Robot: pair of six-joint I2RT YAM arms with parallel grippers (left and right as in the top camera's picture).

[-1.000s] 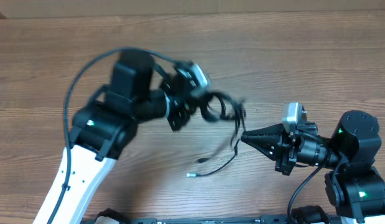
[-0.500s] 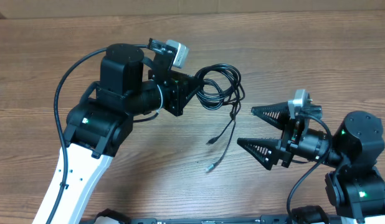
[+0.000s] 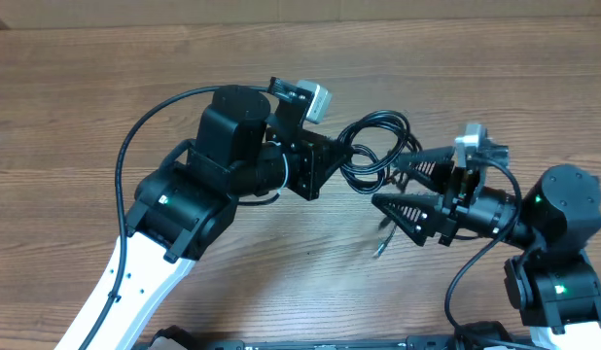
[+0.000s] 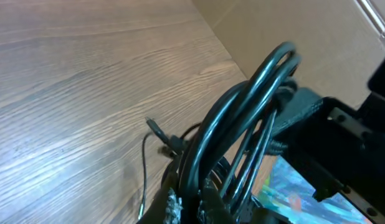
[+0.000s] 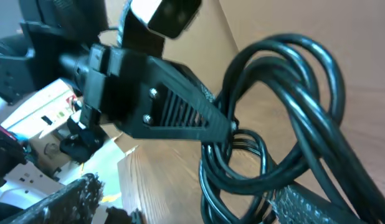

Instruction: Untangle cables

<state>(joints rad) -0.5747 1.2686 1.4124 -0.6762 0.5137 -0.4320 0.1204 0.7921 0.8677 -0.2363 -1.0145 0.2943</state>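
Observation:
The cables (image 3: 375,146) are a bunch of black loops hanging above the table, and my left gripper (image 3: 339,156) is shut on their left side. In the left wrist view the loops (image 4: 242,124) rise from between the closed fingertips (image 4: 174,208). My right gripper (image 3: 386,182) is open, its two fingers straddling the right side of the bunch. In the right wrist view the cables (image 5: 286,118) loop close to my right finger (image 5: 304,202), with the left gripper's ribbed finger (image 5: 180,106) clamped on them. One loose plug end (image 3: 380,249) dangles near the table.
The wooden table (image 3: 106,87) stretches out to the left and far side. The left arm's thick black cable (image 3: 135,136) arcs over its body. The right arm's base (image 3: 558,282) stands at the right front corner.
My left gripper has carried the bunch of cables to the right. My right gripper, shut a second ago, has opened and moved up so its fingers straddle the bunch.

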